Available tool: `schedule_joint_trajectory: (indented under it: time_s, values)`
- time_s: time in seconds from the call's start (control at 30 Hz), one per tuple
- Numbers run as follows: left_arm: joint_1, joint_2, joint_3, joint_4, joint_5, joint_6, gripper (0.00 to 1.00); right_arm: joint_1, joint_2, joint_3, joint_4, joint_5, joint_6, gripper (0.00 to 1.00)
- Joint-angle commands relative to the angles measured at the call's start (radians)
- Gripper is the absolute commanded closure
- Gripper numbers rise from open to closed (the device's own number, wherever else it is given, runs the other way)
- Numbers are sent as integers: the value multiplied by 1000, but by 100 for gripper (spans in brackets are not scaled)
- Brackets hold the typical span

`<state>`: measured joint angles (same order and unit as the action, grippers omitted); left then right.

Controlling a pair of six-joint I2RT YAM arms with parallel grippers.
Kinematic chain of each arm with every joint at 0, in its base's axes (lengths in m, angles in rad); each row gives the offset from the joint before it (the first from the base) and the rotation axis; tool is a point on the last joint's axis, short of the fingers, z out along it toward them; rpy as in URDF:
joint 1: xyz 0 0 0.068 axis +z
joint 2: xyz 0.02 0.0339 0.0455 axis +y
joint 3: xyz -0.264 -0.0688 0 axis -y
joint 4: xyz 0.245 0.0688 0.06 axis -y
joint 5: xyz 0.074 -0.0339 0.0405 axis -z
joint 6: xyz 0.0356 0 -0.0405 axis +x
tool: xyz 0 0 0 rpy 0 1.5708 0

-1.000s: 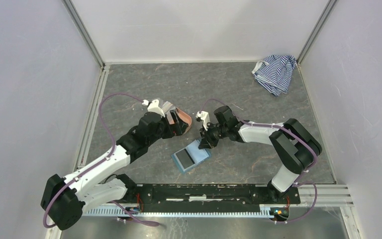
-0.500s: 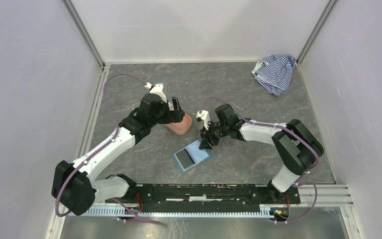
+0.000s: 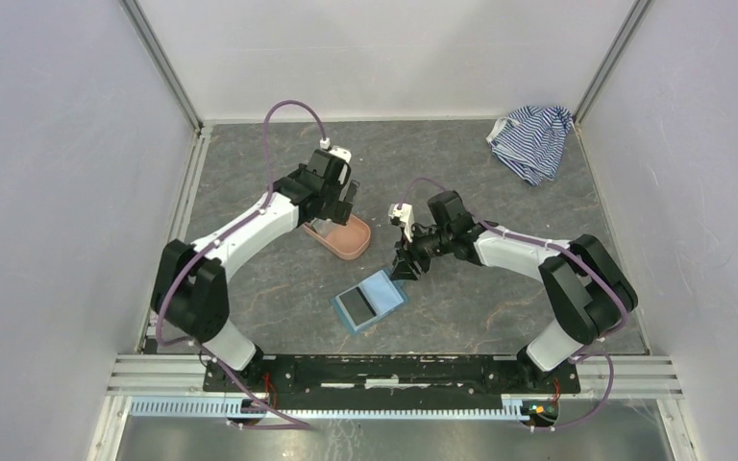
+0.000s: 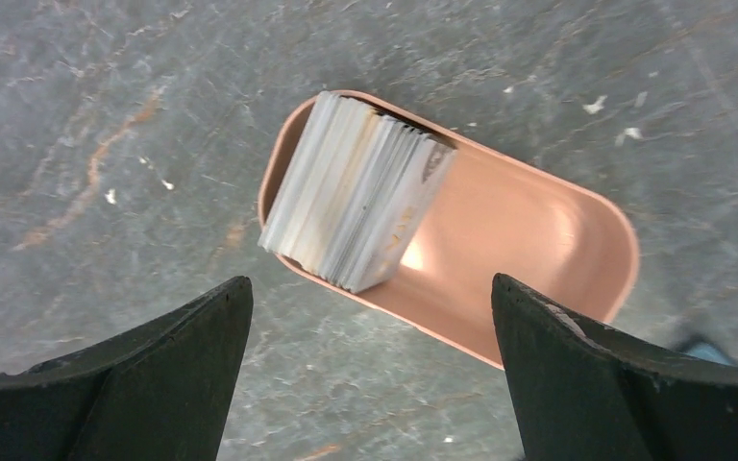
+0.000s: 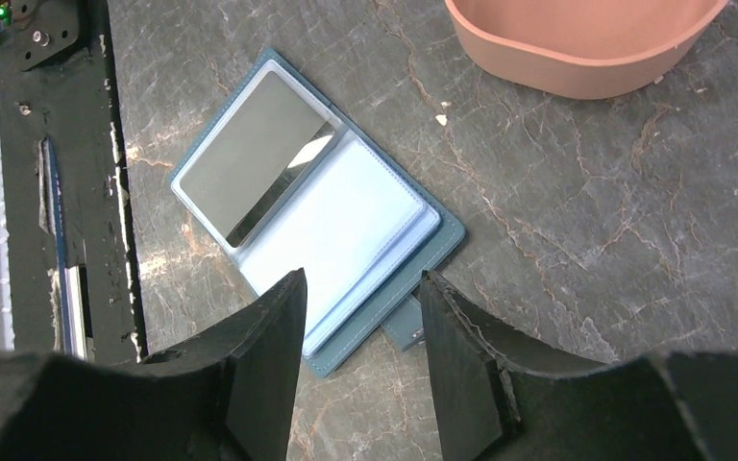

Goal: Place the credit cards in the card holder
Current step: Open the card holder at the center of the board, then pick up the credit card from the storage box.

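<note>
Our left gripper and right gripper gape empty. The credit cards, at the tray's ten o'clock end, look stiff and slippery; we'd pinch their edges.

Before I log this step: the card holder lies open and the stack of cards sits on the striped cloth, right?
Not quite. The card holder does lie open, but the stack of cards sits in the salmon-pink tray instead. The left wrist view shows it.
</note>
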<state>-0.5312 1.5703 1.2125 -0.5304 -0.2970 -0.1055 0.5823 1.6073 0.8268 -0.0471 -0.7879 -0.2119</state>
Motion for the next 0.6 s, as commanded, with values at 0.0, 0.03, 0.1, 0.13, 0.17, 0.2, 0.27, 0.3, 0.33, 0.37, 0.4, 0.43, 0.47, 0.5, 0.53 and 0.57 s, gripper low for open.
schedule_joint_trajectory:
  time_s: [0.0,0.03,0.1,0.13,0.17,0.2,0.27,0.3,0.33,0.37,0.4,0.43,0.47,0.5,0.53,0.57]
  values:
    - [7,90,96,-48,-108,181,0,-9,-26,41,-5,-42,-31,47]
    - [6,112,108,-47,-113,195,0,-12,-26,41,-6,-43,-32,46]
    - [7,152,125,-41,-131,225,0,-18,-26,41,-8,-46,-33,46]
    - [7,171,135,-40,-136,239,1,-19,-29,41,-8,-48,-33,46]
    - [7,187,141,-41,-137,253,3,-22,-27,41,-7,-51,-33,46]
    - [7,202,145,-41,-136,265,6,-26,-28,41,-8,-54,-33,46]
    - [7,222,151,-35,-136,288,13,-29,-26,43,-7,-61,-33,46]
    - [7,231,152,-30,-139,296,15,-31,-24,43,-8,-65,-34,46]
    - [7,238,156,-27,-137,305,18,-31,-21,43,-9,-65,-32,46]
    - [7,243,162,-27,-128,310,21,-32,-19,44,-11,-66,-31,46]
    - [7,248,169,-28,-118,316,22,-33,-18,44,-10,-69,-32,46]
    - [6,251,172,-28,-107,322,24,-34,-16,44,-10,-70,-32,46]
    - [7,255,176,-28,-94,327,25,-33,-16,45,-10,-70,-32,46]
    - [7,258,179,-28,-82,334,25,-33,-16,44,-10,-70,-32,46]
    - [5,261,181,-28,-73,339,25,-34,-14,46,-11,-70,-32,46]
    - [5,266,181,-28,-65,341,25,-35,-13,46,-13,-70,-32,46]
